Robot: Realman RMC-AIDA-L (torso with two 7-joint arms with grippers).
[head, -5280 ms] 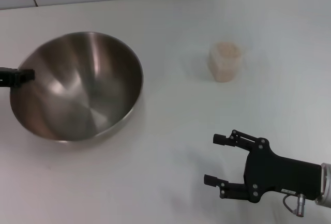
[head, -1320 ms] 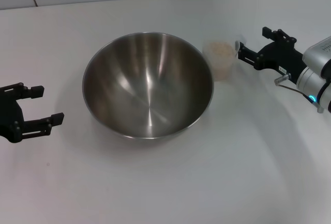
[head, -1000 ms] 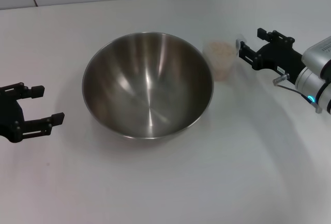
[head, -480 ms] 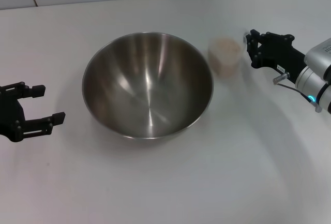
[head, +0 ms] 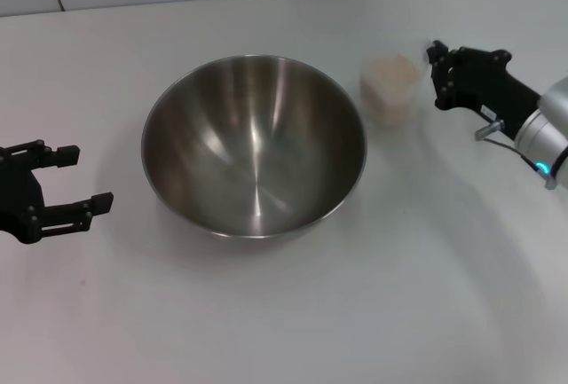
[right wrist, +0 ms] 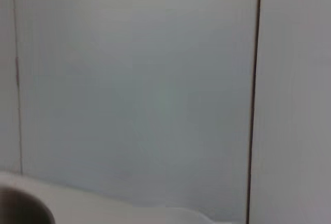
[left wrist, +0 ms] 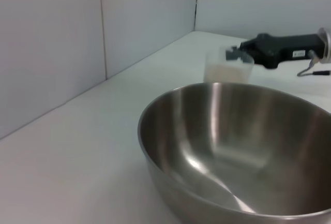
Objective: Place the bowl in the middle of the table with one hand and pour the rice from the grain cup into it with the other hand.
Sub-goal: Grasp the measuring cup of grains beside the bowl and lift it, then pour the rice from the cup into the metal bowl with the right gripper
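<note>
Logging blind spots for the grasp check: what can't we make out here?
- Right black pincer: contact with the small clear plastic grain cup is unclear in head and left wrist views.
- Right wrist view: mostly wall, its own fingers unseen.
- Large steel bowl: cut off by the left wrist frame edge.

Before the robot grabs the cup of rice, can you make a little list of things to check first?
1. Bowl sits about mid-table and upright: ok.
2. Bowl is free, with the left hand open and off to its side above the table: ok.
3. Grain cup stands upright beside the bowl, rice inside: ok.
4. Right hand is next to the cup, on the side away from the bowl: ok.
5. Right hand's fingers are at the cup's rim: ok, they are closed there.
6. Right hand open wide enough for the cup: no, it is closed.
</note>
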